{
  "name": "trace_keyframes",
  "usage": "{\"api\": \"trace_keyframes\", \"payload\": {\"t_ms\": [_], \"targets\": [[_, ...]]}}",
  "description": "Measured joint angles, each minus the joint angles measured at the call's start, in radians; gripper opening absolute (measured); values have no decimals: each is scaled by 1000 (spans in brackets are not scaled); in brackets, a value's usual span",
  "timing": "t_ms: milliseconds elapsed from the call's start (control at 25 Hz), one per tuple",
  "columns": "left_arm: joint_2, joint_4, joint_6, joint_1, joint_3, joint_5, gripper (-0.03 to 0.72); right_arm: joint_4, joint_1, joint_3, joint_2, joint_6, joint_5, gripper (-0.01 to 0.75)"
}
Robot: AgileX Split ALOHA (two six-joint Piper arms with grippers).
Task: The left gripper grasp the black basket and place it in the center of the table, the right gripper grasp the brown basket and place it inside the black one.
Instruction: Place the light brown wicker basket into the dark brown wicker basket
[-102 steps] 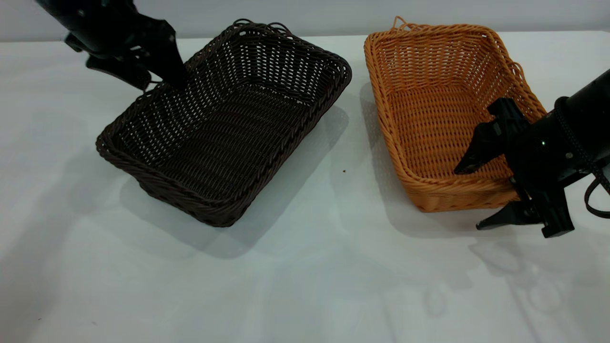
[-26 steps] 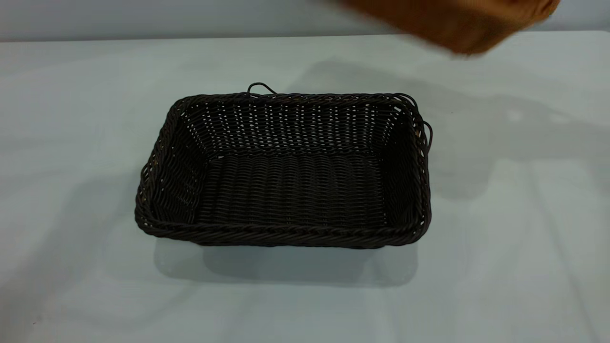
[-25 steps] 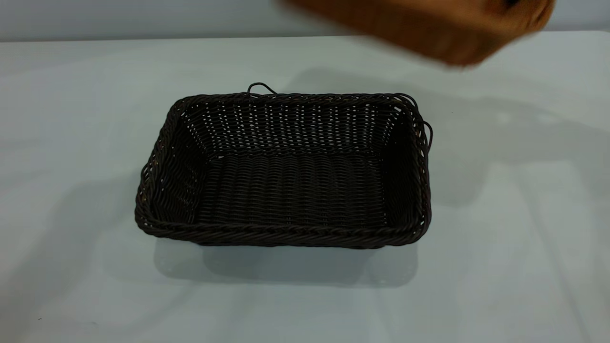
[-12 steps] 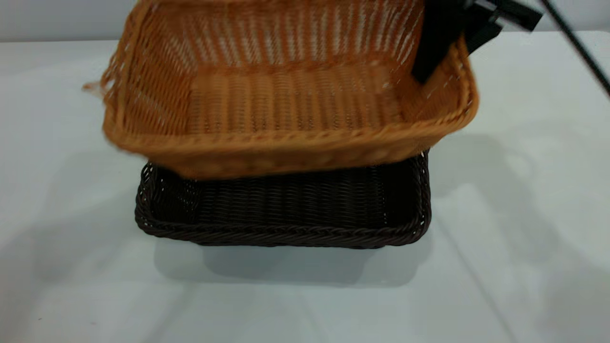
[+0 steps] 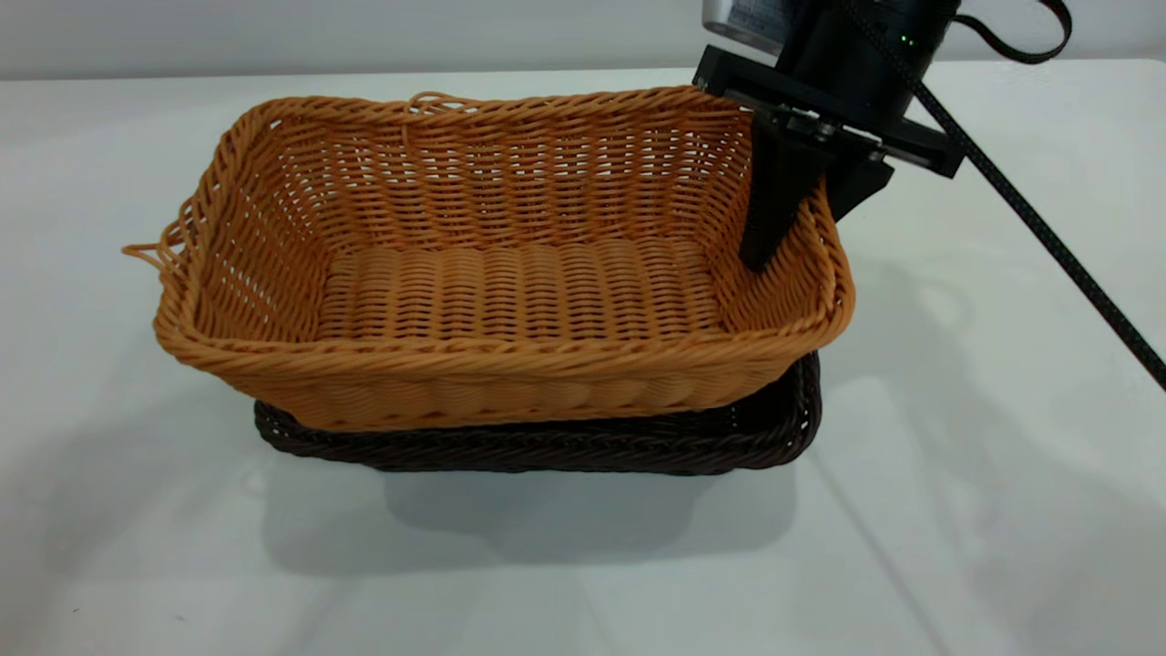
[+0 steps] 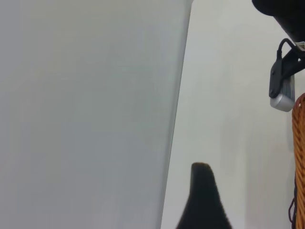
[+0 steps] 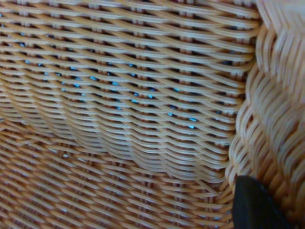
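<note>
The black basket (image 5: pixel 583 448) stands in the middle of the table (image 5: pixel 956 510). The brown basket (image 5: pixel 510 292) is lowered into it, its rim well above the black rim, hiding most of the dark basket. My right gripper (image 5: pixel 800 235) is shut on the brown basket's right-hand wall, one finger inside and one outside. The right wrist view is filled by the brown weave (image 7: pixel 133 109), with one dark fingertip (image 7: pixel 255 205) against the braided rim. My left gripper is out of the exterior view; a dark part of it (image 6: pixel 202 200) shows in the left wrist view, away from both baskets.
The left wrist view shows the white tabletop (image 6: pixel 228 95), a grey wall (image 6: pixel 86 105), the right arm's wrist camera (image 6: pixel 282 90) and a strip of the brown basket's rim (image 6: pixel 300 157). A black cable (image 5: pixel 1048 237) runs down from the right arm.
The black basket went from back left to the table's middle. The left gripper left the view. The right gripper carried the brown basket in from above and lowered it into the black one.
</note>
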Motion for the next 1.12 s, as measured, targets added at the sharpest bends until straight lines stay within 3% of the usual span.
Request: {"api": "trace_keyframes", "payload": {"t_ms": [160, 360, 600, 840, 1120], "targets": [[0, 0, 0, 0, 1, 6, 472, -21, 0, 0, 8, 7, -19, 87], [0, 0, -1, 0, 1, 9, 459, -95, 0, 0, 8, 38, -83, 160], [0, 0, -2, 0, 1, 26, 426, -104, 1, -1, 8, 45, -102, 328], [-14, 1, -3, 0, 1, 35, 414, -174, 1, -28, -2, 46, 4, 519], [-125, 45, -145, 0, 1, 109, 413, -362, 1, -50, -185, 121, 22, 545]]}}
